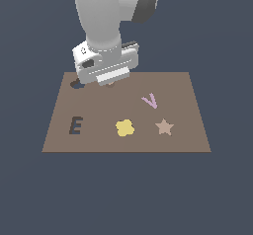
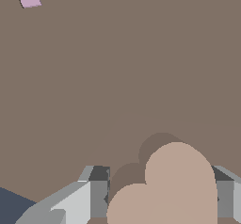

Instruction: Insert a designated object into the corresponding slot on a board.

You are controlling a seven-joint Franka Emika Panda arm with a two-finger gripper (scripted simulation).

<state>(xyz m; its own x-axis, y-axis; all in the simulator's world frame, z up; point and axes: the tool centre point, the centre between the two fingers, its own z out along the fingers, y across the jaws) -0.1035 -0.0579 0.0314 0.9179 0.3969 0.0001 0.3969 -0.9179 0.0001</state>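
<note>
The pincer (image 2: 162,197) is closed on the small flat pinkish-tan heart-shaped piece (image 2: 172,190), its two grey fingers (image 2: 99,195) standing at either side of the piece and touching it. In the exterior view the pincer (image 1: 109,84) hangs low over the far part of the flat rectangular brown board (image 1: 173,88), with only a sliver of the piece (image 1: 110,85) showing beneath the white hand. Whether the piece touches the board cannot be told, though a shadow lies on the board just beside it in the wrist view.

The dark navy recess (image 1: 76,85) lies on the board near its far corner at the exterior view's left, just beside the pincer and partly hidden by the hand; its shape cannot be made out.

On the board's near part, from the exterior view's left, sit the dark E-shaped recess (image 1: 75,125), the yellow flower-like blob (image 1: 125,127) and the tan five-pointed star (image 1: 164,127). The lilac V (image 1: 149,100) lies farther back, just beyond the star.
</note>
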